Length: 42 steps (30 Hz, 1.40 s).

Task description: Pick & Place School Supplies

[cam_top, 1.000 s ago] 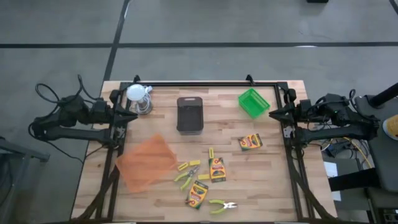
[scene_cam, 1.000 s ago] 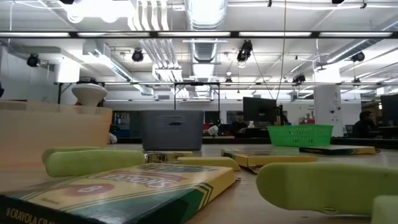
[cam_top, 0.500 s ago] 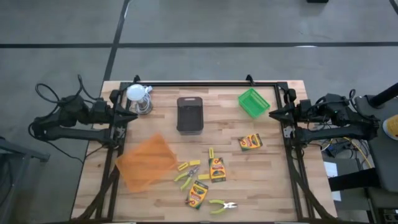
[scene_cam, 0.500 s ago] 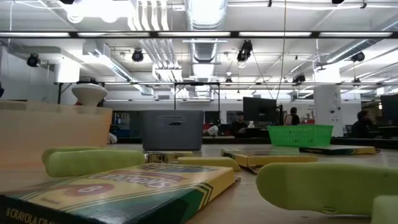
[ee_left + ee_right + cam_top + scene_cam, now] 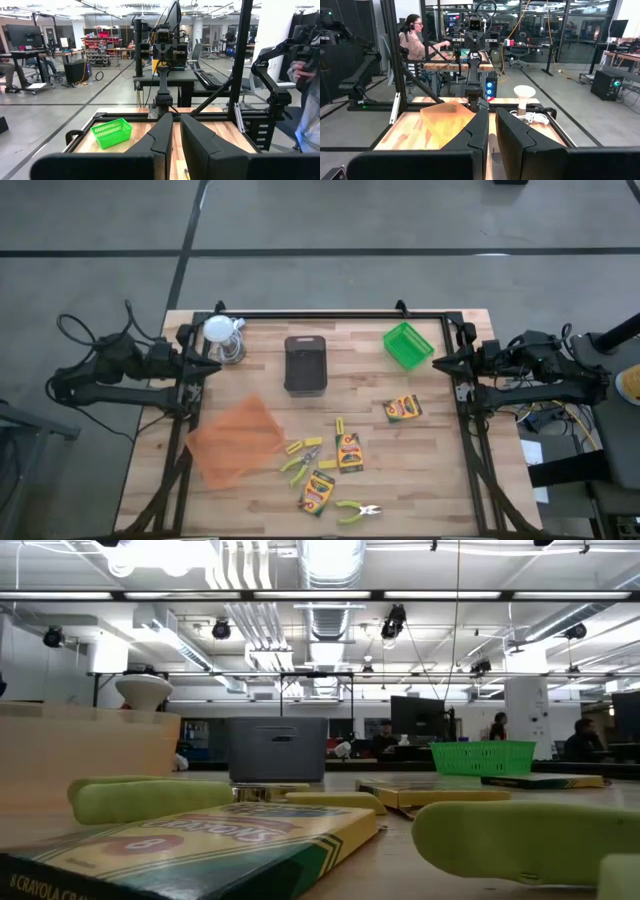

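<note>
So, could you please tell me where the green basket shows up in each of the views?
High view: green basket near the table's far edge, toward the right arm.
Low view: right of centre, behind the supplies.
Left wrist view: lower left.
Right wrist view: not in it.
Shared landmark: the dark grey bin.

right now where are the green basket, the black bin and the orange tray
green basket point(image 5: 406, 345), high view, on its mesh floor
black bin point(image 5: 306, 365), high view, on its dark inside
orange tray point(image 5: 234, 440), high view, middle of its orange surface
</note>
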Each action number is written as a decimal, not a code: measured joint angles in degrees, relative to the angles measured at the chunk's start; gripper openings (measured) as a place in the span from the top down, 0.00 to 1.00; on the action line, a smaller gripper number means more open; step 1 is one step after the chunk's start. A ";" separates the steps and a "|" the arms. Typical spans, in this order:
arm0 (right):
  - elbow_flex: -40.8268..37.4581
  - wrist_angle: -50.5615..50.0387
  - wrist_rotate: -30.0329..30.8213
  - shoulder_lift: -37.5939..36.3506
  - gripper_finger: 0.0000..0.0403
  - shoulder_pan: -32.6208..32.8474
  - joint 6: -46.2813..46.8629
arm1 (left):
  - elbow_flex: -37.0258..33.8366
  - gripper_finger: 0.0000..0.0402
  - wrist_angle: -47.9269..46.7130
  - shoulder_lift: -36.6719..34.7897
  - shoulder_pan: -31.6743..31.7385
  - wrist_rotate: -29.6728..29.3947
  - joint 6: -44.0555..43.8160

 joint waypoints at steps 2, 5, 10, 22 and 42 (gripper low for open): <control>0.00 0.22 0.01 0.00 0.92 0.00 0.00 | 0.00 0.89 0.02 0.00 0.00 0.00 0.02; 0.00 0.26 0.01 -0.01 0.92 0.00 0.00 | 0.00 0.89 0.00 0.00 0.00 0.00 0.00; 0.00 0.37 0.01 -0.02 0.92 0.01 0.00 | 0.00 0.89 0.00 0.00 0.00 0.00 -0.01; 0.00 0.02 0.01 0.02 0.92 0.01 6.29 | 0.00 0.89 0.02 0.00 0.00 0.00 0.02; 0.00 -6.12 -0.52 0.79 0.92 -0.01 5.23 | 0.00 0.89 0.00 0.00 0.00 0.00 0.01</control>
